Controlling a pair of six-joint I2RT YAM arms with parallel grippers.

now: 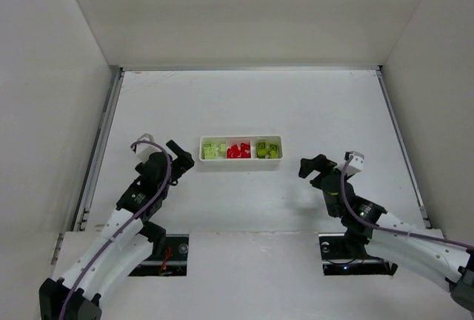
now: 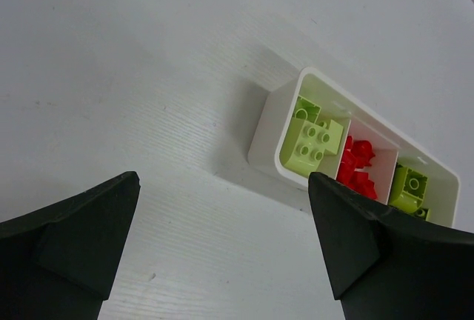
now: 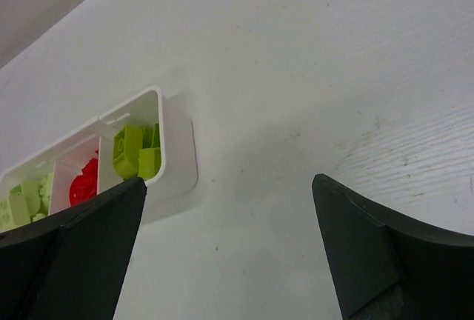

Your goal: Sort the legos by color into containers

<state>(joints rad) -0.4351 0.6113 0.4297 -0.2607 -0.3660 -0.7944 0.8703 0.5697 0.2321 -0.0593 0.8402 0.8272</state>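
The white three-compartment tray (image 1: 241, 139) lies mid-table. Its left compartment holds pale yellow-green bricks (image 1: 213, 150), the middle one red bricks (image 1: 238, 150), the right one darker yellow-green bricks (image 1: 267, 150). No loose bricks show on the table. My left gripper (image 1: 180, 158) is open and empty, just left of the tray. My right gripper (image 1: 312, 167) is open and empty, a little right of the tray. The left wrist view shows the tray (image 2: 266, 131) with pale green bricks (image 2: 311, 138) and red bricks (image 2: 357, 168). The right wrist view shows the tray (image 3: 178, 150) and green bricks (image 3: 133, 150).
White walls enclose the table on three sides, with metal rails along the left (image 1: 100, 142) and right (image 1: 400, 142) edges. Two dark mounting cut-outs (image 1: 167, 250) sit at the arm bases near the front edge.
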